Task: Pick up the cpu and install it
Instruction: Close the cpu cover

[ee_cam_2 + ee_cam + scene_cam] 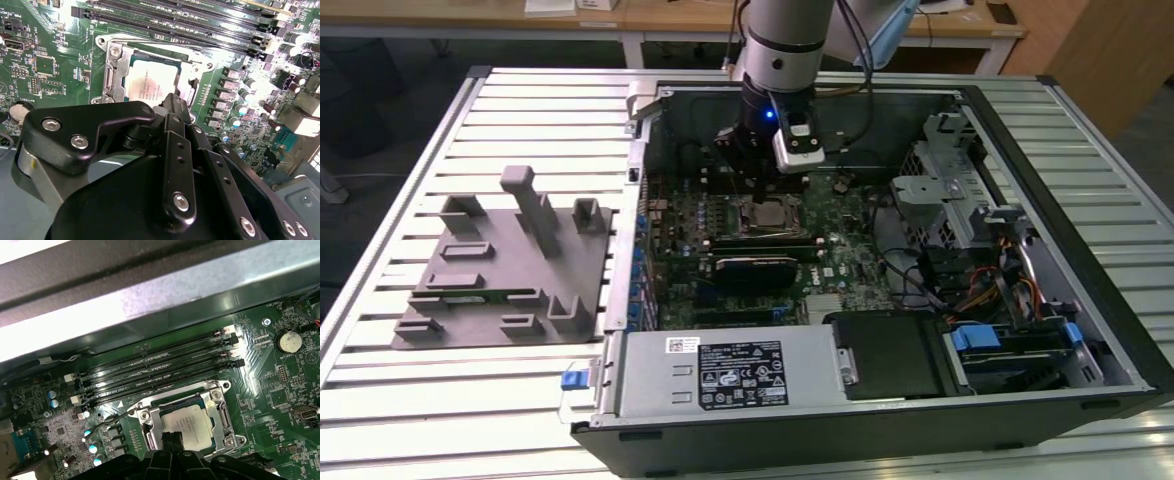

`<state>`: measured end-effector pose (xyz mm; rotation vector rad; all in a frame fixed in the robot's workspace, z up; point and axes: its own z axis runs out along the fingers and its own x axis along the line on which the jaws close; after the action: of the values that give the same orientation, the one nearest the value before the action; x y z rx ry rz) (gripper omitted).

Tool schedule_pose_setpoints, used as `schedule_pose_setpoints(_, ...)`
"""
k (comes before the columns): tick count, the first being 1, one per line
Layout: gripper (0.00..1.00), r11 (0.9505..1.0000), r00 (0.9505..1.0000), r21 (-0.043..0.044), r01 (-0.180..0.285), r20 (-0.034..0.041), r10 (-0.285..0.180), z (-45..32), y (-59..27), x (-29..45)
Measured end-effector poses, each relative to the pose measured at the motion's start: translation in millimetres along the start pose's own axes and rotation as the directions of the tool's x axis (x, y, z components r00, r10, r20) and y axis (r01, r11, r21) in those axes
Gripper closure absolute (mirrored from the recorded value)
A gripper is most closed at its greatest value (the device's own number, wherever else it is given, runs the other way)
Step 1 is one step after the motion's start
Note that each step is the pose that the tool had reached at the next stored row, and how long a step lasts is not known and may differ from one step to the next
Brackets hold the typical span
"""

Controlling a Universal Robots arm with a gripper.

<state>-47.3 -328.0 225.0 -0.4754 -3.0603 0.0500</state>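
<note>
The cpu [150, 82] is a small square chip with a silvery top, lying flat inside the metal socket frame [112, 70] on the green motherboard. It also shows in the first wrist view as the cpu [192, 422] and in the exterior view as the cpu [774, 213]. My gripper [172, 437] hangs just above one edge of the chip, its two black fingertips pressed together with nothing between them. In the exterior view the gripper [755, 183] stands upright over the socket, inside the open computer case. The socket's lever [120, 415] sticks out to one side.
Long black memory slots [160, 365] run beside the socket. The case wall [640, 170] rises at the exterior view's left, a drive cage [961, 190] with cables at its right, a power supply [720, 375] in front. A grey tray [494, 270] lies outside the case.
</note>
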Motion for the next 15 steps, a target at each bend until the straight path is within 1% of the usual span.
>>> schedule_pose_setpoints(8,0.89,1.0000,1.0000,-0.0001,0.000,0.0002,0.000,0.0,0.0,0.0)
schedule_pose_setpoints(10,0.89,1.0000,1.0000,-0.0005,0.000,0.0017,0.000,0.0,0.0,0.0)
schedule_pose_setpoints(12,0.89,1.0000,1.0000,-0.0017,0.000,0.0053,0.000,0.0,0.0,0.0)
schedule_pose_setpoints(13,0.89,1.0000,1.0000,-0.0025,0.000,0.0082,0.000,0.0,0.0,0.0)
schedule_pose_setpoints(14,0.89,1.0000,0.9999,-0.0040,0.000,0.0135,0.000,-0.1,-0.1,0.0)
schedule_pose_setpoints(15,0.89,1.0000,0.9998,-0.0064,0.000,0.0206,0.001,-0.1,0.0,0.1)
